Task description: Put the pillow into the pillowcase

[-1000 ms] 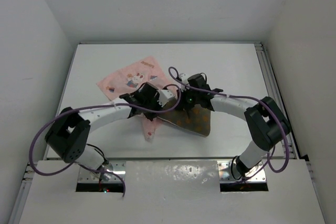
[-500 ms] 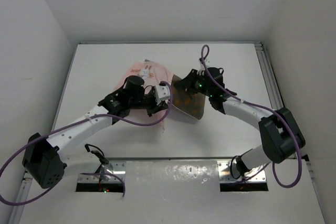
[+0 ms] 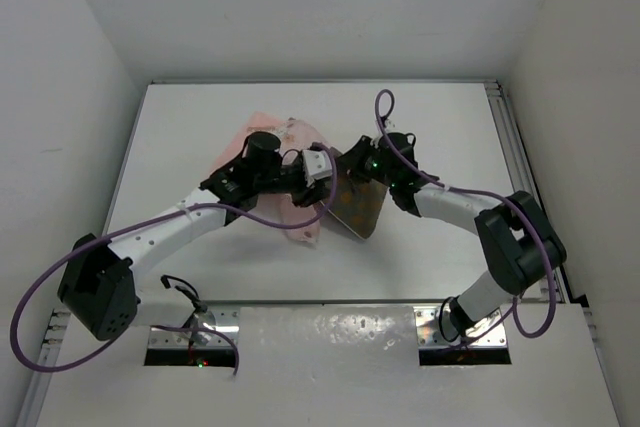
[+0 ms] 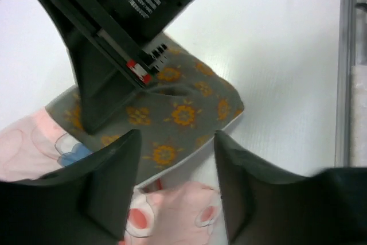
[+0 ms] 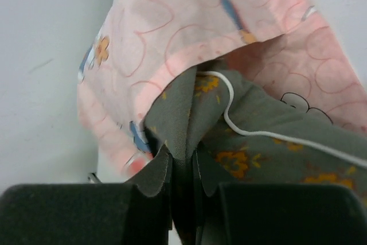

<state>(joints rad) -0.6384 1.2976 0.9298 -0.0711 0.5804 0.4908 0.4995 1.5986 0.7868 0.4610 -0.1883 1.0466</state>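
To the left, the left gripper [image 4: 176,139] is seen with its jaws standing apart and nothing pinched between them, poised just above the pillowcase [image 4: 178,216], whose pink cloth is gathered on the table [image 3: 180,137] about one end of the pillow [image 4: 183,113]. In the middle, the pillow is found with that end covered by the pink hem and most of its length outside. To the right, the right gripper [image 5: 182,162] is clamped on a fold of the pillow's olive fabric. The insertion step is judged to be under way but barely begun. Next, the edge of the case's mouth would need to be taken by the left gripper and held wide, so that the pillow can be pushed deeper.
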